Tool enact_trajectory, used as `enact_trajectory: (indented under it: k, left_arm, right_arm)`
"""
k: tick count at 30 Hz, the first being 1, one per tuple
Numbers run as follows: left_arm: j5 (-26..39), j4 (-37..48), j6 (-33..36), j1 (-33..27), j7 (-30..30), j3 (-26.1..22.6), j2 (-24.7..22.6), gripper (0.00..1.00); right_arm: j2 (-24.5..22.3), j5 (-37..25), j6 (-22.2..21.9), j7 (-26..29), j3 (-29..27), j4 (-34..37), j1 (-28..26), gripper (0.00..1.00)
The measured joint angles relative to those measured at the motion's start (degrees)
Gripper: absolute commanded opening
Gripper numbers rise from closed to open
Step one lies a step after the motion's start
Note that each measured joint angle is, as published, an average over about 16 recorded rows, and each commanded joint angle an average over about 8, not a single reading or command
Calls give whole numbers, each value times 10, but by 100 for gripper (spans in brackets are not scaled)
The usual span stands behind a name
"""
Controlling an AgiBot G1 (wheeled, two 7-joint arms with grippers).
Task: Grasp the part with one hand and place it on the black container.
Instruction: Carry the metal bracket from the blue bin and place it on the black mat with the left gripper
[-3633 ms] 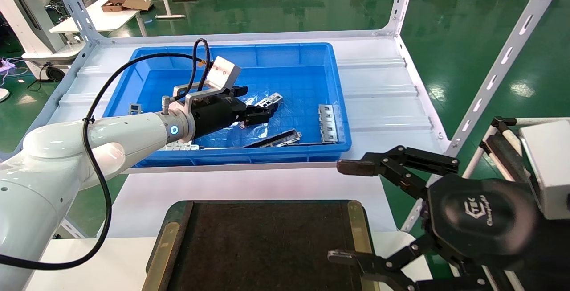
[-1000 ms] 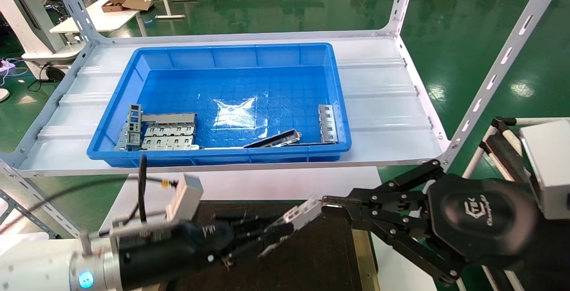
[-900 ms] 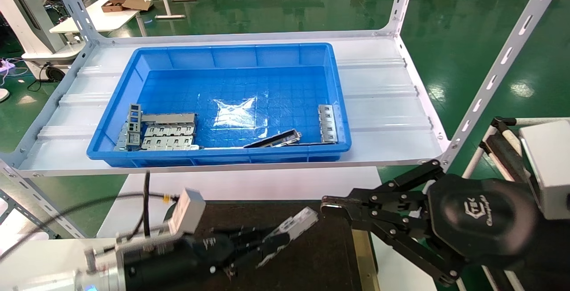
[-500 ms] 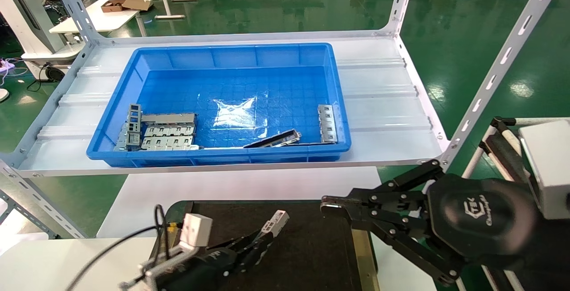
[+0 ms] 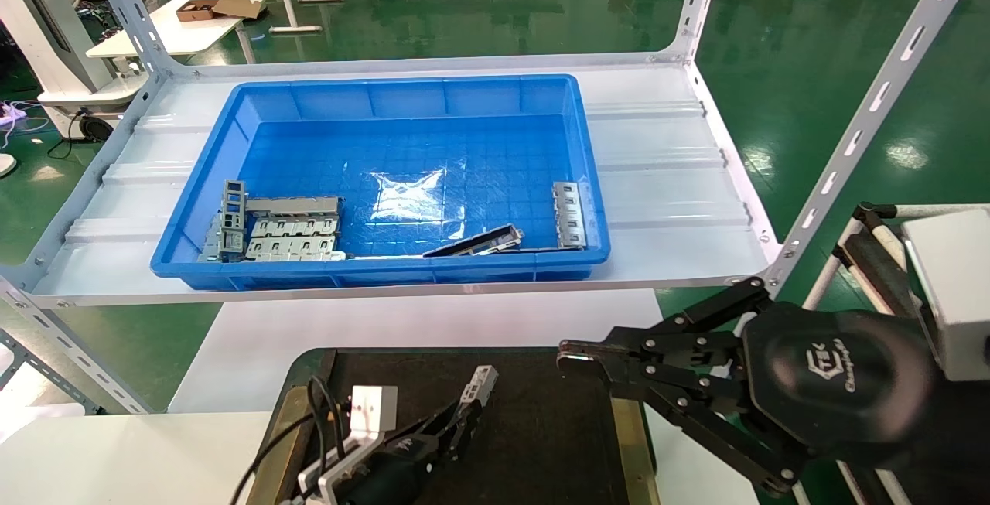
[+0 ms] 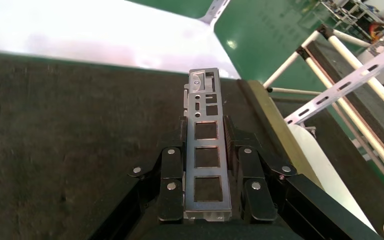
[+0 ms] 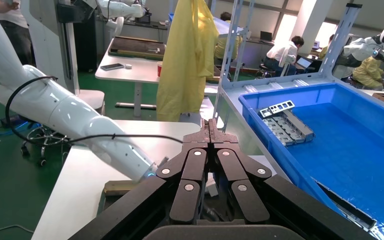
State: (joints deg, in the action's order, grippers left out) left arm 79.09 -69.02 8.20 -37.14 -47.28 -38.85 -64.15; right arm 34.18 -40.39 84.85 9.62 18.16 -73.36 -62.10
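My left gripper point(image 5: 456, 421) is shut on the part point(image 5: 479, 383), a slim silver strip with a row of rectangular openings. It holds the part low over the black container point(image 5: 541, 443), tip pointing away and up. In the left wrist view the part point(image 6: 206, 150) lies between the fingers point(image 6: 171, 175), above the container's dark surface point(image 6: 70, 135). My right gripper point(image 5: 568, 352) is shut and empty, hovering over the container's right side; its closed fingertips point(image 7: 210, 131) show in the right wrist view.
A blue bin point(image 5: 402, 95) sits on the white shelf point(image 5: 665, 165) beyond the container, holding grey slotted plates point(image 5: 290, 230), a dark bar point(image 5: 476, 242) and another silver strip point(image 5: 569, 215). Shelf posts point(image 5: 858, 126) stand at right. Brass strips point(image 5: 628, 443) edge the container.
My left gripper has carried the part out of the blue bin, back toward me, and lowered it over the black container. My right gripper closed earlier and has since stayed still.
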Motion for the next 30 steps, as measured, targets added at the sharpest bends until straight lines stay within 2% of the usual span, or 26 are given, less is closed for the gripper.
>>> enact_trajectory:
  k: [13,24,25,26,27,30]
  left_arm:
    - [14,80,-69,-10,-31,-32,-49,0]
    - [4,119,-101,-20,-38,-47,-69,0]
    - [2,121,-103,-20,-38,-49,-70,5]
    - [0,123,-105,-21,-38,-50,-71,17]
    - [-2,124,-107,-21,-39,-51,-72,29]
    - [-7,128,-112,-23,-39,-55,-74,67]
  right_arm:
    - [0,0,0,0,0,0,0,0]
    - [0,0,0,0,0,0,0,0]
    - [0,0,0,0,1,0,0,2]
    - [0,0,0,0,1,0,0,7]
    - [0,0,0,0,1,0,0,16]
    - [0,0,0,0,1,0,0,53]
